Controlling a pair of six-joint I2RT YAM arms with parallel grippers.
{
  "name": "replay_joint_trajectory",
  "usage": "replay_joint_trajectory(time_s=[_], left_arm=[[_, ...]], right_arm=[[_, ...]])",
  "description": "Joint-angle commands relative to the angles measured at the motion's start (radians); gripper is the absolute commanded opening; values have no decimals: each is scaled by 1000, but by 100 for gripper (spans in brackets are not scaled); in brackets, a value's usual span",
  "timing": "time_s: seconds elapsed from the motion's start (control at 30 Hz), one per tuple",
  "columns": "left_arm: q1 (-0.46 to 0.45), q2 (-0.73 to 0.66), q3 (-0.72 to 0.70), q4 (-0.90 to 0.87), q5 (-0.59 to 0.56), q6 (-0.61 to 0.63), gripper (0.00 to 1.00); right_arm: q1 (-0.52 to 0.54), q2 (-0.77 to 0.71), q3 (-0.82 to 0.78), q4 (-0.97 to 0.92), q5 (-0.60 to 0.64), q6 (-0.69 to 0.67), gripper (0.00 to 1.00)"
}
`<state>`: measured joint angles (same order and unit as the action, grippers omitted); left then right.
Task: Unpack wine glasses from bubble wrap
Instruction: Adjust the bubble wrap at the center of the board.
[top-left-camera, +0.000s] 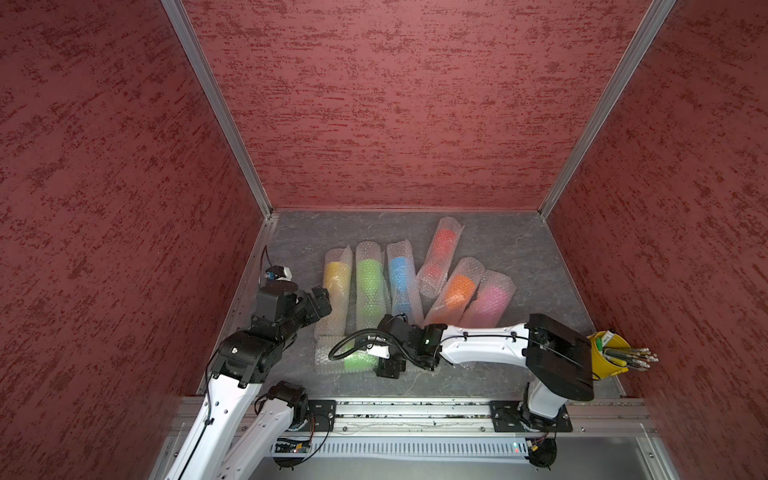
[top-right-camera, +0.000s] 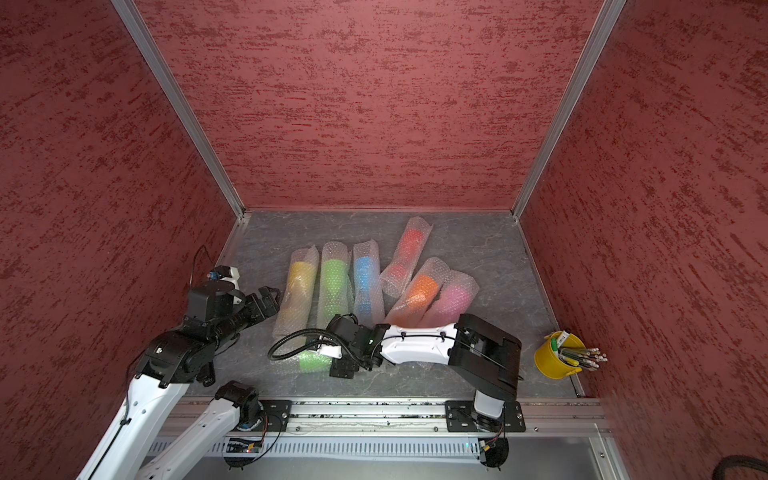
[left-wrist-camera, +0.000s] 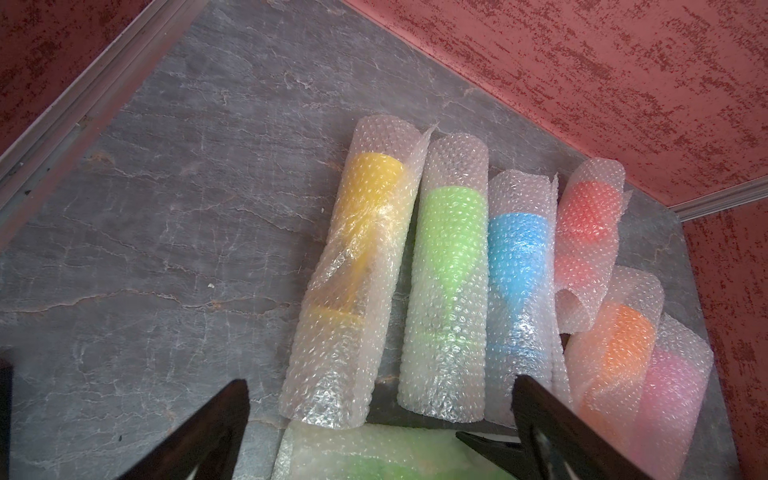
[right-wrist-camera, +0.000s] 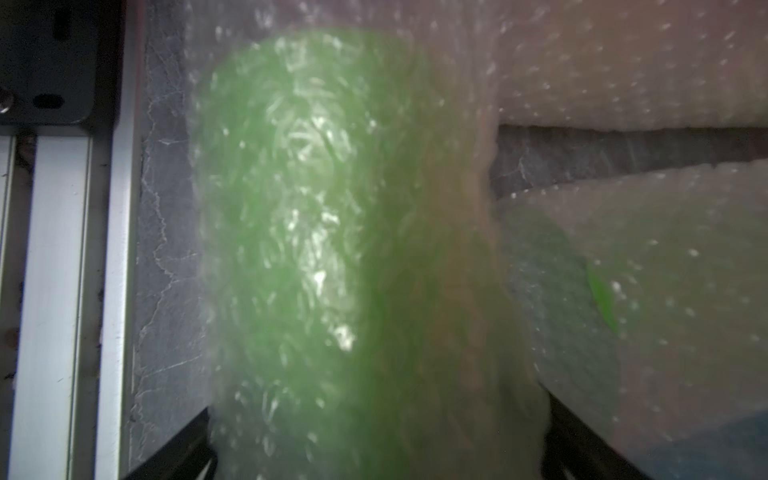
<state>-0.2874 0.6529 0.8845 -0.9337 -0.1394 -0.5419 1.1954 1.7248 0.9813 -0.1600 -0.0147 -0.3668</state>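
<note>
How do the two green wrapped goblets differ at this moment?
The far green goblet runs front to back; the near green goblet lies crosswise, closer to the robot. No gripper is at the far green goblet; the jaws of the right gripper stand either side of the near green goblet. Both are green and lie rolled in bubble wrap.

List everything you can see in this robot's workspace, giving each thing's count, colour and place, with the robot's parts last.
Goblets: seven, wrapped; yellow, green, blue, red, orange, pink fanned mid-table; second green crosswise nearer the front.
Bubble wrap: seven clear rolls, one round each goblet.
Bucket: one, yellow, near right corner, holding pencils.
Table: one, grey, veined.
Walls: three, red, around the table.
Left gripper: one, black, open, near the yellow roll.
Right gripper: one, black, jaws either side of the crosswise green roll; grip unclear.
</note>
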Motion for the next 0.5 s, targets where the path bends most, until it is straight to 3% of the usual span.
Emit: replay_joint_trajectory(time_s=[0.0, 0.47], left_arm=[[-7, -7, -7, 21, -4, 13, 99], [-43, 23, -12, 29, 11, 13, 100]], right_arm=[[6, -66, -60, 79, 85, 44, 90], [-75, -322, -270, 135, 292, 228, 78]])
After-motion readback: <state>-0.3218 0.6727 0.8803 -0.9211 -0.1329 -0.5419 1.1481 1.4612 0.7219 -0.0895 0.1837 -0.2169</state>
